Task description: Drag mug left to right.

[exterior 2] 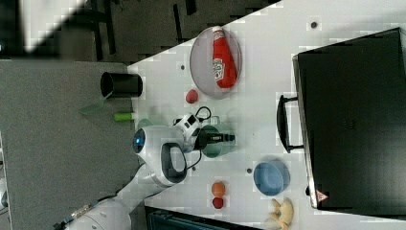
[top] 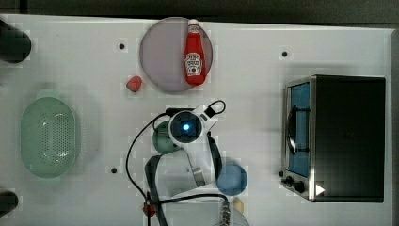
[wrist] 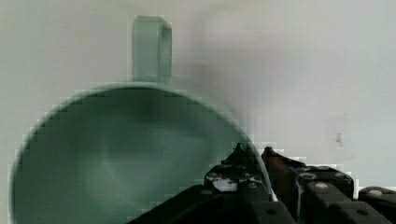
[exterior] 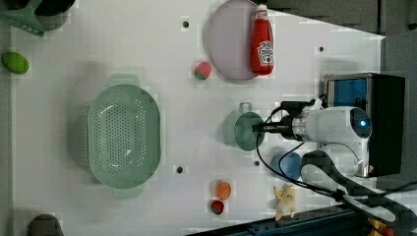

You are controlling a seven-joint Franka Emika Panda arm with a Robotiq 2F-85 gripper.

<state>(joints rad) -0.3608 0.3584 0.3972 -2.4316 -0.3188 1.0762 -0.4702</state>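
The fingers (wrist: 254, 156) pinch the mug (wrist: 126, 158) by its rim wall, 1 inside and 1 outside, so it can slide across the tabletop (top: 263, 117).

The small sage-green round mug (wrist: 126, 158) looks like smooth glazed ceramic with a soft sheen inside. The large pale-green oval basket (exterior: 124, 135) at the left view's left seems matt plastic, perforated all over its floor. The red squeeze ketchup bottle (top: 193, 52) is glossy plastic with a paper-like label, lying on a matt grey-lilac round plate (top: 162, 54). The boxy toaster oven (top: 339, 136) at the top view's right has a matt black top and a shiny brushed-metal front frame. The white table (top: 263, 33) is smooth and matt.
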